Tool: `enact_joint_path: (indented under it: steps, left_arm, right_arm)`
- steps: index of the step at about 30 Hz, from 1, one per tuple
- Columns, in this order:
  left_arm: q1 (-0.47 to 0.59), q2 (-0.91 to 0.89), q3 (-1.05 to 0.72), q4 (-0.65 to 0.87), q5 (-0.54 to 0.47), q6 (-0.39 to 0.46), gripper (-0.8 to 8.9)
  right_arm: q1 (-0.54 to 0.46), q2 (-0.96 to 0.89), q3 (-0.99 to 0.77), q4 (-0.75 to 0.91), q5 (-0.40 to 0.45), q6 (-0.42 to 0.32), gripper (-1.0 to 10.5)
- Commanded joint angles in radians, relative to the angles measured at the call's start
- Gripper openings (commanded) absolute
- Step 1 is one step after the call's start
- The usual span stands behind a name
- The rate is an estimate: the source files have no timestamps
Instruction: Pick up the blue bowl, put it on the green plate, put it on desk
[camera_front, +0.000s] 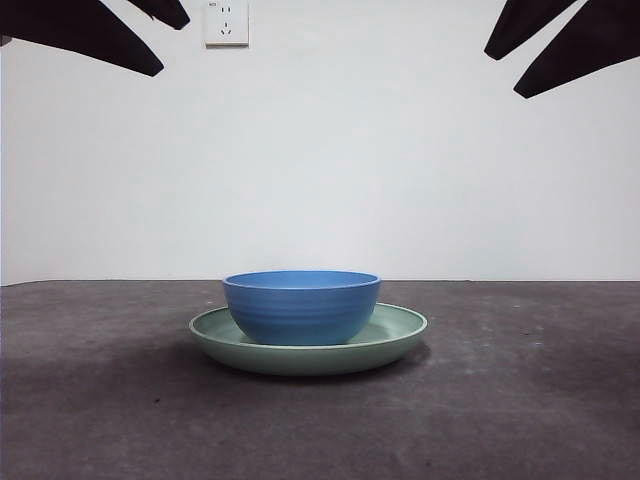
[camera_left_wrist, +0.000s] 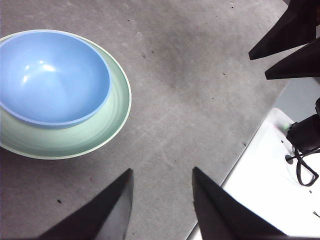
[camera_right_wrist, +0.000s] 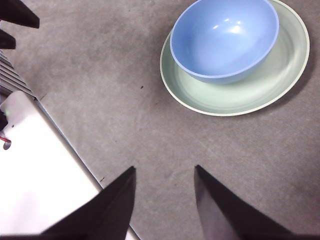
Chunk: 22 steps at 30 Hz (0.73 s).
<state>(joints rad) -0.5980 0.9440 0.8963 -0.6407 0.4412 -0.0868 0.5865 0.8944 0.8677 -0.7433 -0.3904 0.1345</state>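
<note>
The blue bowl (camera_front: 301, 305) sits upright in the middle of the green plate (camera_front: 400, 335). The plate lies flat on the desk (camera_front: 520, 400). Both arms wait up high, away from the dishes. The left gripper (camera_left_wrist: 162, 192) has its jaws apart and holds nothing. The right gripper (camera_right_wrist: 165, 190) is the same, apart and empty.

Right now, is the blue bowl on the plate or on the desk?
On the plate. The blue bowl sits upright and empty inside the green plate, which rests on the desk. Neither tool holds it.
</note>
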Motion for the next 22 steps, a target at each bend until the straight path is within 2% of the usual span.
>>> enact_joint_path:
  steps: [1, 3, 6, 7, 22]
  left_arm:
    - [-0.005, 0.008, 0.004, 0.005, 0.002, 0.019, 1.85]
    - [-0.005, 0.008, 0.004, 0.005, 0.002, 0.019, 1.75]
    - [-0.005, 0.008, 0.004, 0.005, 0.002, 0.019, 0.29]
    - [-0.005, 0.008, 0.004, 0.005, 0.002, 0.019, 0.07]
    - [-0.005, 0.008, 0.004, 0.006, 0.002, 0.019, 0.09]
  right_arm:
    - [0.007, 0.006, 0.003, 0.010, -0.002, -0.009, 1.9]
    - [0.007, 0.006, 0.003, 0.010, -0.002, -0.010, 1.8]
    - [0.007, 0.006, 0.003, 0.009, -0.002, -0.012, 0.2]
    - [0.007, 0.006, 0.003, 0.009, -0.002, -0.012, 0.1]
    - [0.007, 0.006, 0.004, 0.010, -0.002, -0.012, 0.1]
